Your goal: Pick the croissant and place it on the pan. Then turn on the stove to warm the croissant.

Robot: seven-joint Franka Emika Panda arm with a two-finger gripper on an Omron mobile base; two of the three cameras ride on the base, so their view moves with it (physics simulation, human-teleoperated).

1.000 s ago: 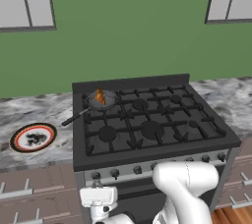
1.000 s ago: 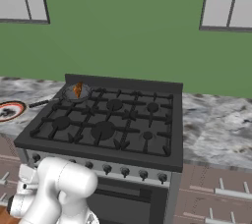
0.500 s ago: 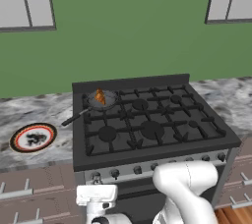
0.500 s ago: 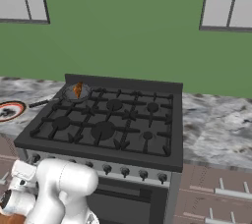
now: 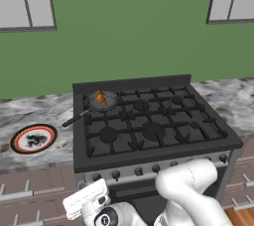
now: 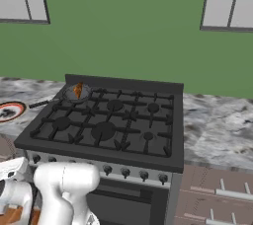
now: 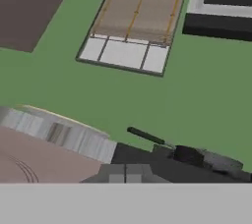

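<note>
The croissant (image 5: 101, 98) (image 6: 78, 90) lies in the pan (image 5: 102, 102) (image 6: 79, 93), on the back left burner of the stove (image 5: 149, 131) (image 6: 108, 125). The pan's black handle (image 5: 74, 118) (image 7: 147, 136) reaches out over the counter. My gripper (image 5: 85, 198) (image 7: 125, 173) hangs low in front of the stove's left end, below the silver strip of dark knobs (image 5: 115, 174) (image 6: 126, 172). It is shut with nothing between its fingers. It looks up past the counter edge toward the wall.
A white plate with a red rim (image 5: 33, 139) (image 6: 10, 110) lies on the marble counter (image 5: 44, 113) left of the stove. Brown drawer fronts (image 5: 30, 190) sit below the counter. My white arm (image 5: 188, 190) bends in front of the oven door.
My hand has drifted a little to the left below the stove's front strip, and the jaws have closed the last bit. The croissant and pan have not moved.
</note>
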